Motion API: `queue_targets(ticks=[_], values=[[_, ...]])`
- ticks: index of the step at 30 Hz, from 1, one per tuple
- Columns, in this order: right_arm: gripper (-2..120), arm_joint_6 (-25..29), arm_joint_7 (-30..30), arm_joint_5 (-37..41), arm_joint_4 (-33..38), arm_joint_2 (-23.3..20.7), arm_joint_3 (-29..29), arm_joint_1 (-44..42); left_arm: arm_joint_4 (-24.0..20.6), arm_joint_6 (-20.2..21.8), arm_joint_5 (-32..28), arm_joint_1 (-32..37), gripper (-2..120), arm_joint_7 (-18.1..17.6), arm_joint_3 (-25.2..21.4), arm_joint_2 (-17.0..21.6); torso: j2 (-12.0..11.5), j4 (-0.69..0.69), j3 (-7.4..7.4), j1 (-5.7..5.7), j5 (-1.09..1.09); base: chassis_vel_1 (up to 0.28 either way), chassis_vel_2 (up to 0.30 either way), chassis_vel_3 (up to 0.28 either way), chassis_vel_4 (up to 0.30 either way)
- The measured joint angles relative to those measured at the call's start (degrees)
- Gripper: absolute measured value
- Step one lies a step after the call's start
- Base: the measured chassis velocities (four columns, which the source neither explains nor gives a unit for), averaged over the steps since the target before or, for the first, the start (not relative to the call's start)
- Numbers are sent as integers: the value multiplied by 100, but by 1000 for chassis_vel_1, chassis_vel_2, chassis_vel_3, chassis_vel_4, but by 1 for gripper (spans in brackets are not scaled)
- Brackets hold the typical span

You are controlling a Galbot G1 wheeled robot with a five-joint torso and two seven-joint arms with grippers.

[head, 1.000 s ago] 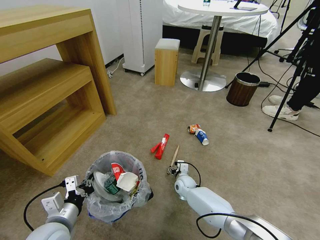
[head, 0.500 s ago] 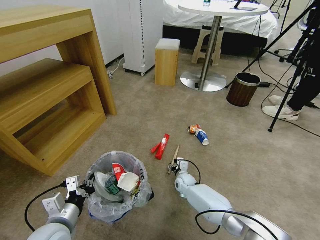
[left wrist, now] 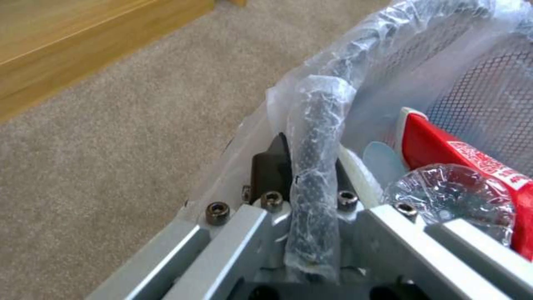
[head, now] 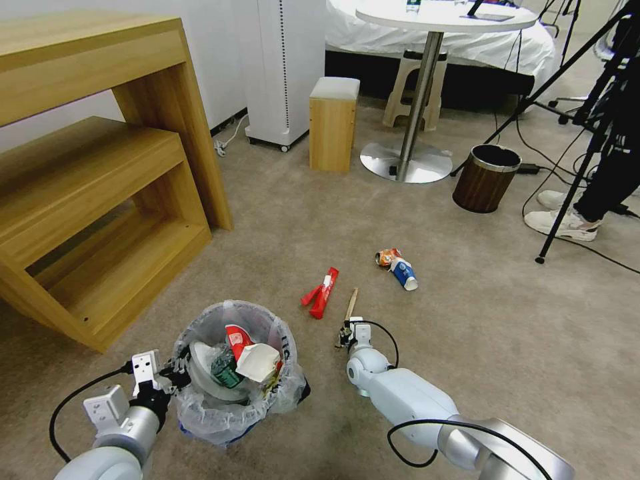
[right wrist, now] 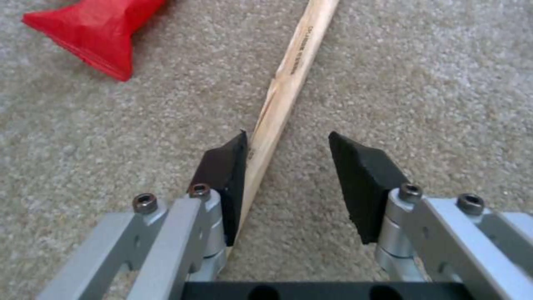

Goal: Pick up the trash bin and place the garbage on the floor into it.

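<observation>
On the beige carpet floor (head: 507,333), just ahead of the robot, the right claw (head: 348,331) was down at the near end of the wooden stick (head: 351,305), its pads spread apart. Seen from the right wrist, the wooden stick (right wrist: 277,104) ran lengthwise out from between the pads, its long axis roughly in line with the claw's reach, so the pads stood on either side of its width. It lay off centre: one pad (right wrist: 225,175) touched or nearly touched the stick, while the other pad (right wrist: 361,179) stood well clear across bare carpet. That offset seemed the thing the coming grasp depended on; closing would likely push the stick sideways before it was pinched.

The red packet (head: 321,292) lay just beside the stick, toward the robot's left, and a blue-white paper cup (head: 403,272) with a crushed orange can lay farther out, to the right.

The left claw (head: 175,373) was clamped on the bag-wrapped rim of the trash bin (head: 233,373), which already contained a red-white cup (head: 235,341) and other litter. From the left wrist view the rim (left wrist: 316,175) passed straight between the pads. The right arm was plainly the nearer one to the stick.
</observation>
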Motion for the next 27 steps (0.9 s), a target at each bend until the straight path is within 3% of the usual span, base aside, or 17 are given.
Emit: queue_targets(ticks=[9, 14, 19, 27], values=[[30, 108, -18, -230, 29, -47, -5, -83, -7, -41, 2, -20, 1, 24, 32, -15, 0, 0, 0, 0, 0, 0, 0, 0, 0], [10, 173, -84, -336, 48, -136, -25, -144, -22, -44, 3, -11, 1, 26, 42, -20, 0, 1, -1, 0, 0, 0, 0, 0, 0], [0, 239, -96, -417, 97, -234, -75, -214, -24, -51, 10, -24, 1, 32, 66, -36, 0, -1, 0, 0, 0, 0, 0, 0, 0], [0, 265, -105, -540, 159, -305, -107, -291, -22, -69, 29, -9, 1, 50, 68, -47, 0, 0, 0, 0, 0, 0, 0, 0, 0]])
